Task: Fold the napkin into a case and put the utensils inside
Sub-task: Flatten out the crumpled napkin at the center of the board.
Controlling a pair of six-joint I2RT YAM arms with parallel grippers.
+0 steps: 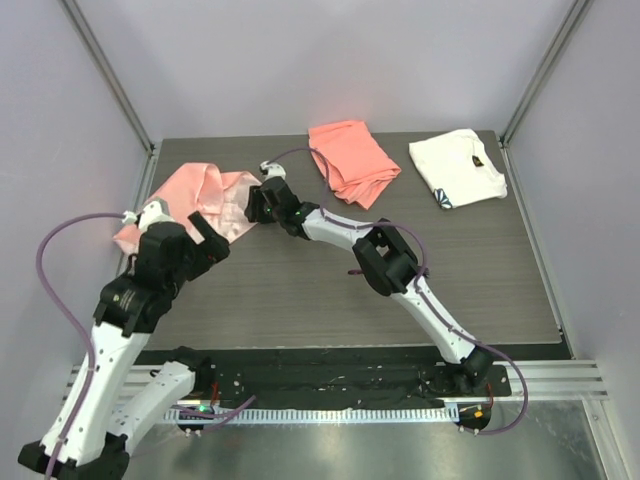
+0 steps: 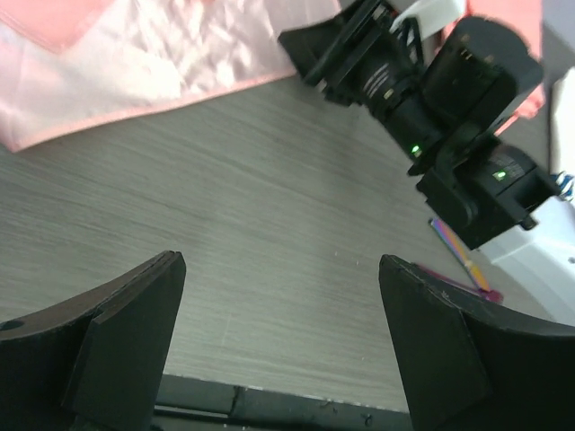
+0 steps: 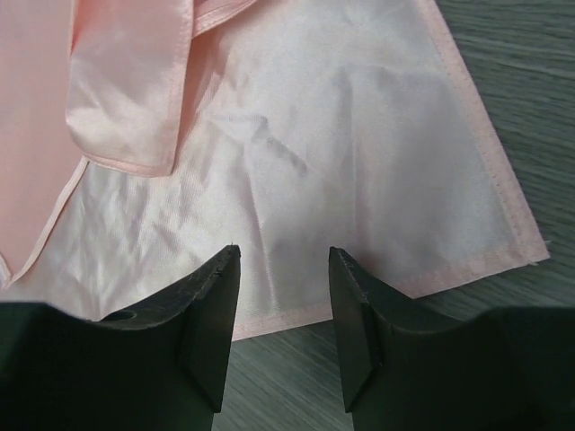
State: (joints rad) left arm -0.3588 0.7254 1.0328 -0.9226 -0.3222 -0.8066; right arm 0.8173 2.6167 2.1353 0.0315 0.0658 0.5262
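Grey wood-grain table [image 1: 300, 290]: right arm [image 1: 340, 232] stretches toward ten o'clock, right gripper [image 3: 284, 256] half-narrowed, ungrasping, above glossy pale-pink satin napkin [image 3: 359, 162]; left gripper [image 2: 280, 265] hovers wide.

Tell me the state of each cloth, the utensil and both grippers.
napkin, partly folded, one flap turned over.
coral cloth, folded, on the table.
white cloth, folded, on the table.
utensil, lying on the table, outside the napkin.
left gripper, wide open, empty.
right gripper, partly open, over the napkin's edge.

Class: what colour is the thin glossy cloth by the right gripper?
The thin glossy napkin is pale pink, clearest in the right wrist view.
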